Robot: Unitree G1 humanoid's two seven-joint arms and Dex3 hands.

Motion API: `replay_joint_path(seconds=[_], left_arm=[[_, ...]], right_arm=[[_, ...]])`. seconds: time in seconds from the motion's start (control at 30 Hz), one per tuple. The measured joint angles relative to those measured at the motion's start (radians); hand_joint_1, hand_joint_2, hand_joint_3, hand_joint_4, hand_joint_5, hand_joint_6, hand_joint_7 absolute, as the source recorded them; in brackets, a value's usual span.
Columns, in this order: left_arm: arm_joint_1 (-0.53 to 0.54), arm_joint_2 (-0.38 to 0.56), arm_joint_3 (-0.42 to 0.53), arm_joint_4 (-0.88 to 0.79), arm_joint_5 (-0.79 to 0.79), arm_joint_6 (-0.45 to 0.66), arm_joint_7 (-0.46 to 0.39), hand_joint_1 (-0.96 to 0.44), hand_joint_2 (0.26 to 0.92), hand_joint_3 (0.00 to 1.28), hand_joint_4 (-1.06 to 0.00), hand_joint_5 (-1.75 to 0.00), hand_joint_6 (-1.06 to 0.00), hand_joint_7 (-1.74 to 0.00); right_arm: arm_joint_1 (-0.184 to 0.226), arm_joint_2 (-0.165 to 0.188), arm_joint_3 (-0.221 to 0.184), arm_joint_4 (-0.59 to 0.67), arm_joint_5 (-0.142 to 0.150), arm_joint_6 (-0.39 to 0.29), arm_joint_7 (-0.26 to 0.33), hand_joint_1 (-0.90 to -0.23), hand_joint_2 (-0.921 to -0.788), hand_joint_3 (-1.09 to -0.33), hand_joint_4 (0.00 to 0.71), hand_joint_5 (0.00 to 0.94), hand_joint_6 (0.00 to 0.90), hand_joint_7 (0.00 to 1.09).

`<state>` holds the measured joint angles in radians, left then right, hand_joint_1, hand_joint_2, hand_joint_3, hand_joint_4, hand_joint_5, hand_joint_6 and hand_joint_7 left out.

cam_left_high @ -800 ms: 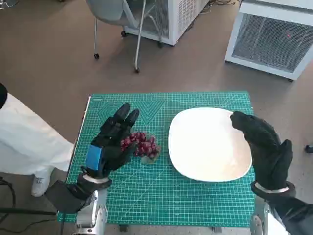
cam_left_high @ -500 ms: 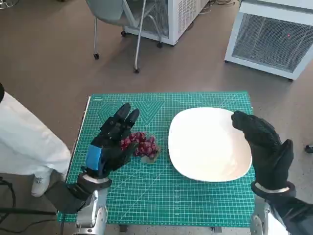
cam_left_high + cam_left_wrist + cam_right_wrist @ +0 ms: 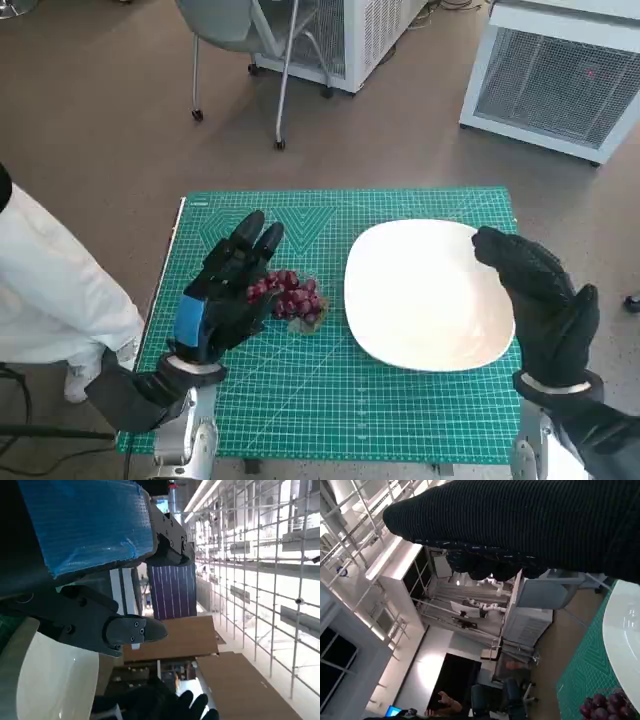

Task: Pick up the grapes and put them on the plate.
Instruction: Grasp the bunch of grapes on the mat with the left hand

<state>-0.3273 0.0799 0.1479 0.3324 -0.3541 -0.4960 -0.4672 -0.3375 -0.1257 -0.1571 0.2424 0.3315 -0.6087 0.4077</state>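
The left hand [image 3: 225,290] hovers over the green cutting mat [image 3: 340,420], fingers spread and holding nothing, just beside the bunch of red grapes [image 3: 289,296], which lies on the mat left of the white plate [image 3: 420,300]. The right hand [image 3: 538,295], gloved, is raised on edge at the plate's right rim, fingers loosely extended and empty. No writing on the mat is legible. Beyond the table stand a grey chair [image 3: 240,30] and a white grilled cabinet [image 3: 555,75].
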Motion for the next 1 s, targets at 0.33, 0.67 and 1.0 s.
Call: replay_joint_path(seconds=[0.33,0.67,1.0], left_arm=[[0.0,0.002,0.003,0.0,-0.015,0.021,-0.032,-0.28,0.921,0.15,-0.25,0.0,-0.33,-0.1],[0.0,0.011,0.006,0.0,-0.014,0.021,-0.05,-0.26,0.921,0.08,-0.19,0.0,-0.28,-0.11],[-0.001,0.037,0.005,0.0,-0.01,0.022,-0.066,-0.25,0.921,0.06,-0.11,0.0,-0.22,-0.09]], right_arm=[[-0.001,0.0,0.0,0.0,0.0,0.0,0.0,-0.505,-0.921,-0.55,0.462,0.003,0.125,0.69],[-0.001,0.0,0.001,0.0,-0.004,-0.006,0.0,-0.509,-0.921,-0.555,0.457,0.001,0.107,0.68],[-0.001,-0.002,0.002,0.001,-0.005,-0.014,0.0,-0.51,-0.921,-0.566,0.447,0.0,0.098,0.68]])
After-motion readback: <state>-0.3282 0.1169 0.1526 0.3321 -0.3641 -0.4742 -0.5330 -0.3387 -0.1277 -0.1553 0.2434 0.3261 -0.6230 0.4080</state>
